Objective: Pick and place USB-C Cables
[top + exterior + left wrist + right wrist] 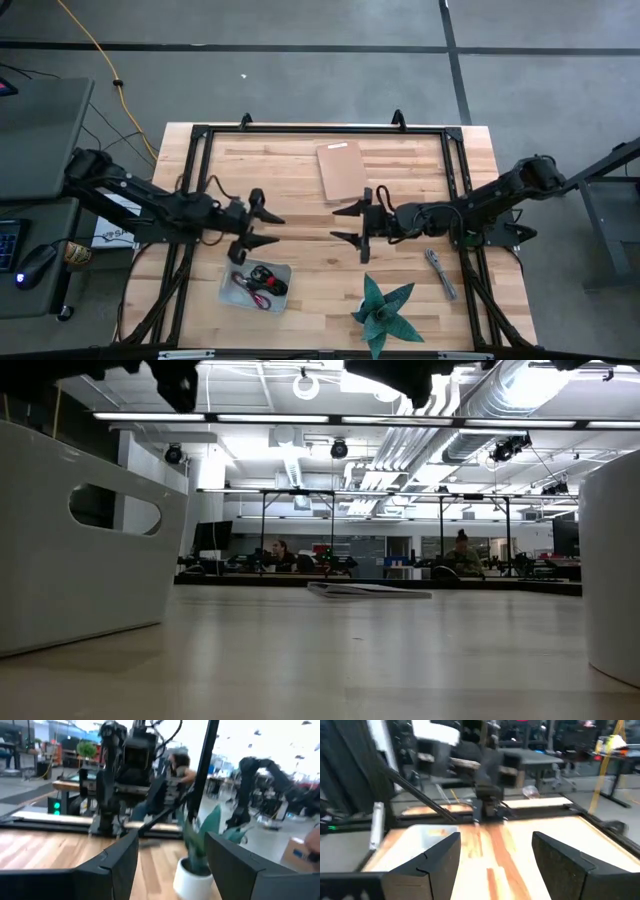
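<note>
Closest to us in the low view, a white bin wall (pixel 85 540) fills the left edge. From above, that bin (pixel 228 290) sits at about seven o'clock on the worktop (pixel 300 170), and inside we see red and black cables (pixel 262 284) coiled together. A grey cable (pixel 440 273) lies loose at four o'clock, near the right rail. Just above the bin hovers the left gripper (pixel 262 228), fingers spread wide, holding nothing. Facing it from three o'clock is the right gripper (pixel 350 224), fingers wide too, empty. A brown board (pixel 342 170) lies at twelve o'clock, and a teal potted plant (pixel 384 312) sits at five o'clock by the near edge. People sit at desks far behind.
</note>
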Available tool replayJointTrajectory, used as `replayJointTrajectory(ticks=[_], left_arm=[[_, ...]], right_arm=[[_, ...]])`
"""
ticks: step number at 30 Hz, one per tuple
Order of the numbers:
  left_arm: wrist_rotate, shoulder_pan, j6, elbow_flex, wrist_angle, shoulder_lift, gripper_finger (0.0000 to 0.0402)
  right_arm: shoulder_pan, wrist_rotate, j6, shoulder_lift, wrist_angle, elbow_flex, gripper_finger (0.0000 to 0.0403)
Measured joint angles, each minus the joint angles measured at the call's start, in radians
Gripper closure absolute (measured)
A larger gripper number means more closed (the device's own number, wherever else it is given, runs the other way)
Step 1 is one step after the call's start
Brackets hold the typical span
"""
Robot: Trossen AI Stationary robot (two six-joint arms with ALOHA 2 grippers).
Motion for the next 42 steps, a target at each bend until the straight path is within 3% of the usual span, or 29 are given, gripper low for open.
replayJointTrajectory(ticks=[9, 15, 17, 19, 24, 29, 35, 42], left_arm=[[-0.004, -0.063, 0.068, 0.0, -0.003, -0.05, 0.0193], [-0.007, -0.063, 0.017, 0.0, -0.012, -0.049, 0.0193], [-0.006, -0.063, -0.007, 0.0, -0.019, -0.049, 0.0193], [-0.007, -0.063, -0.017, 0.0, -0.024, -0.049, 0.0193], [-0.007, -0.063, -0.019, 0.0, -0.024, -0.049, 0.0193], [-0.007, -0.063, -0.06, 0.0, -0.031, -0.049, 0.0193], [-0.007, -0.063, -0.061, 0.0, -0.031, -0.049, 0.0193], [-0.026, -0.062, -0.061, 0.0, -0.033, -0.049, 0.0193]], right_arm=[[0.008, 0.089, 0.067, -0.064, -0.122, 0.001, 0.0164], [0.008, 0.109, 0.085, -0.068, -0.19, 0.001, 0.0164], [0.008, 0.143, 0.127, -0.087, -0.289, 0.025, 0.0164], [0.008, 0.152, 0.235, -0.122, -0.519, 0.1, 0.0164], [0.032, 0.147, 0.648, -0.135, -1.292, 0.368, 0.0164], [0.165, 0.099, 1.069, -0.111, -1.797, 0.497, 0.0164], [0.388, 0.041, 1.521, -0.108, -2.023, 0.434, 0.0164], [0.513, -0.17, 1.839, -0.108, -1.936, 0.228, 0.0164]])
